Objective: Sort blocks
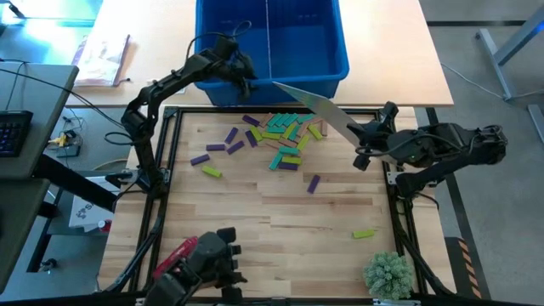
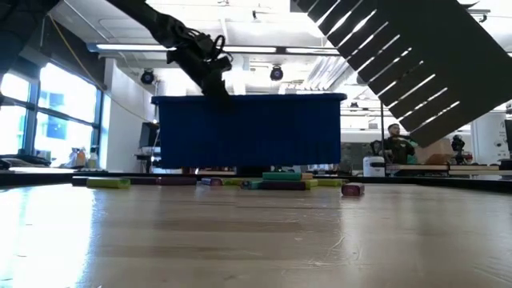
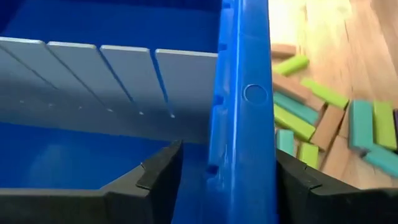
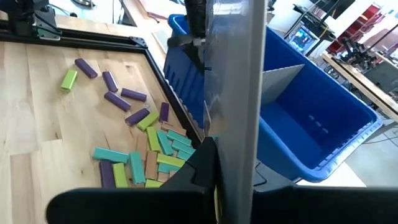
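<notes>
Purple, lime, teal and tan blocks [image 1: 283, 134] [image 4: 149, 155] lie in a loose pile on the wooden table, just before the blue bin [image 1: 272, 42] [image 2: 248, 132]. My left gripper [image 1: 245, 81] [image 3: 227, 168] is at the bin's near wall [image 3: 245, 93], one finger inside the bin and one outside. My right gripper [image 1: 364, 140] [image 4: 217, 155], at the table's right, is shut on a flat grey slotted panel [image 1: 310, 104] [image 2: 408, 64]. The panel slants up and out toward the bin. My left gripper straddles the bin's near wall [image 3: 242, 143] from above, slanting down. A dark gap shows beside the inner finger [image 3: 158, 174]. Whether either finger touches the wall, I cannot tell. My right gripper pinches the grey panel's near end [image 4: 233, 155] between its two fingers. The panel is lifted clear of the table, on edge and tilted, and its free end [image 1: 276, 84] reaches over the bin's near wall.
A lone lime block [image 1: 364, 233] and a purple one [image 1: 314, 183] lie apart from the pile. A green fuzzy clump [image 1: 388, 274] sits at the near right and a red tool [image 1: 174, 255] at the near left. A black frame [image 1: 170, 170] borders the table.
</notes>
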